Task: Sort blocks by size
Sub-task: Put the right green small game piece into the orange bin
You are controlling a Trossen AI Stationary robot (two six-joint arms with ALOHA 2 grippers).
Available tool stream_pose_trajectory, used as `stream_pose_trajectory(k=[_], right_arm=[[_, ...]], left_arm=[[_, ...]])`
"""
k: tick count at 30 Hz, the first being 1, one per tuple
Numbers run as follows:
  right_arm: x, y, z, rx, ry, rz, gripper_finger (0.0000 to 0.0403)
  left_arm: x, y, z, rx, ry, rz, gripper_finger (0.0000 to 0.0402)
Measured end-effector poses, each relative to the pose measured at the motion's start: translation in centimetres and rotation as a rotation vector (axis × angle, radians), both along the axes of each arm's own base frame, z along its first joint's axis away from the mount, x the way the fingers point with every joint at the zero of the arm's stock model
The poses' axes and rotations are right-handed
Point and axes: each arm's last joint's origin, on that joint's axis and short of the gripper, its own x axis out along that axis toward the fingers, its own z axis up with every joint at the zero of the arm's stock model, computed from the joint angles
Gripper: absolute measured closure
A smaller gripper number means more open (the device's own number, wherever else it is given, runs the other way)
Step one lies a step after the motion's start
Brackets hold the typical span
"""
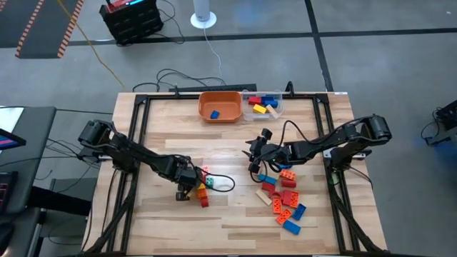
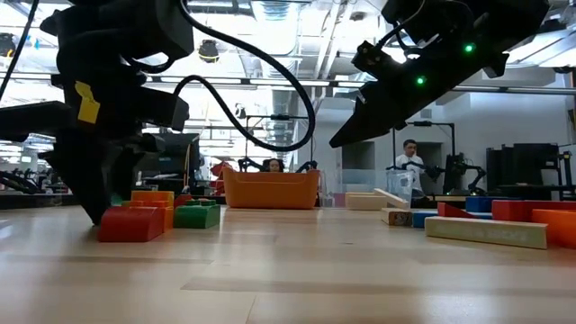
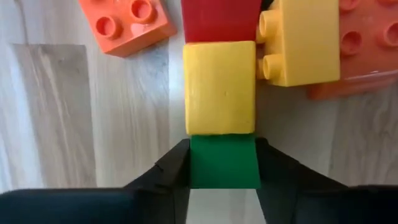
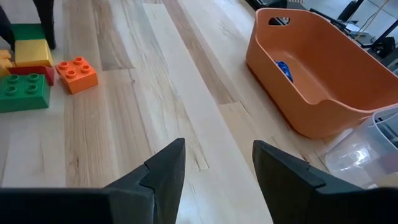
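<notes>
Light: you get bright, even overhead lighting across the wooden table.
Source: ceiling strips glow far behind in your low view.
Shadows: soft and short under the arms.
Glare: faint sheen on the near tabletop in the low view.
Backlight: both arms read as dark silhouettes there.
Focus: your left wrist view is sharp; the near tabletop at low level blurs.

Overhead, table-level, 2 close wrist cameras
</notes>
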Motion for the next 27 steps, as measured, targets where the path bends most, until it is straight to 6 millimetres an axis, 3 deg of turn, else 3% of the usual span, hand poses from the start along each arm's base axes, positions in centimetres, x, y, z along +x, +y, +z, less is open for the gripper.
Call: stream_pose_trajectory(k=[5,13,17,22,27], right_arm=[[0.0,0.0,0.0,-0.001,0.002,0.000,0.0186],[-0.7,-0.4,0.2,-0.005,0.050,-0.011,0.0186],[-0.6,-0.8,0.4,-0.004,0.036,-0.027,0.0186],[-0.5,-1.2,0.4,-0.002,0.026,-0.040,0.0186],[-0.5,-1.2,0.4,-0.003,0.023,-0.038,0.0186]], left_arm=[[-0.2,1.1,0.6,0.021,0.000,-0.014,0.0275],[-0.8,5.6,4.1,0.101,-0.107,0.032,0.0275],[-0.4,9.6,5.7,0.239,-0.224,0.092,0.0275],[0.6,16.2,6.9,0.340,-0.424,0.194,0.0275],[0.5,22.6,7.0,0.325,-0.539,0.302,0.0275]])
